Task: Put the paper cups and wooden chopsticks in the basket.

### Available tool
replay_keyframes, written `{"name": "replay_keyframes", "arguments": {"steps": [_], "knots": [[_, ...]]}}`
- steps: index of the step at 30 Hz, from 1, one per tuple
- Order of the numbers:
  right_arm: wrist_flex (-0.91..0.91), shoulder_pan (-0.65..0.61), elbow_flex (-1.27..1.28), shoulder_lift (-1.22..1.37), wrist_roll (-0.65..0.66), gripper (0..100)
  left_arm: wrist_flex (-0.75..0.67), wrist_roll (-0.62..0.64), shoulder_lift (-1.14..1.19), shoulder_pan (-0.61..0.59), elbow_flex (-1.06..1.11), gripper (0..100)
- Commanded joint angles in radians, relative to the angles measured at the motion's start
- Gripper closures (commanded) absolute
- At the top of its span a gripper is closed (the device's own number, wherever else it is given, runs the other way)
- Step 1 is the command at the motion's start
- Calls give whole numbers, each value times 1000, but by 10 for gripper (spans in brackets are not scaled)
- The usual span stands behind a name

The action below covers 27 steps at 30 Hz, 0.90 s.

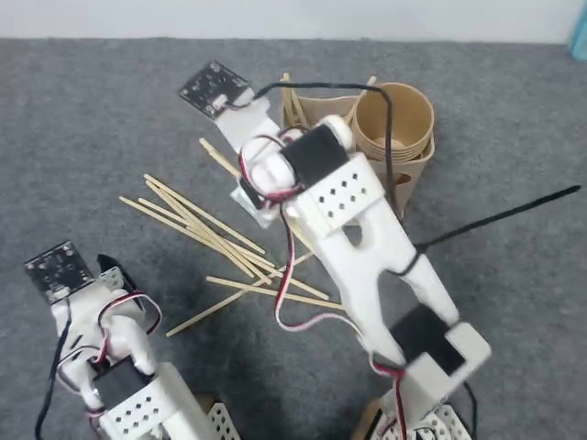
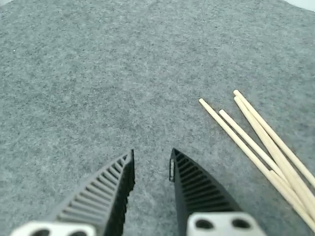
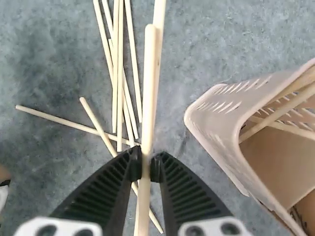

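My right hand [image 3: 146, 164] is clamped on two wooden chopsticks [image 3: 149, 83], which stand out long ahead of the fingers, just beside the basket [image 3: 221, 123] but not over its rim. The basket sits toward the far edge of the surface [image 1: 92, 119], with the paper cups [image 1: 396, 110] stacked inside and a few sticks in it already. So I judge this the carrying step, with the cups done. Next I need to swing the sticks over the rim and tip them so their long ends clear the wall before I let go. The loose chopsticks [image 1: 211, 234] lie crossed mid-surface. My left hand [image 2: 151, 164] hangs open and empty near the near left corner.
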Motion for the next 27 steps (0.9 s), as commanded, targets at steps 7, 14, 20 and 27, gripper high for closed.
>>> {"name": "replay_keyframes", "arguments": {"steps": [7, 14, 20, 27], "knots": [[-349, 15, 457, -352, 23, 991, 2, -14, -15, 9, -2, 884], [-621, 36, 606, -469, 23, 991, 2, -14, -15, 9, -2, 884], [-825, 85, 603, -487, 18, 991, 2, -14, -15, 9, -2, 884], [-1021, 173, 595, -489, 14, 991, 0, -14, -15, 9, -2, 884]]}}
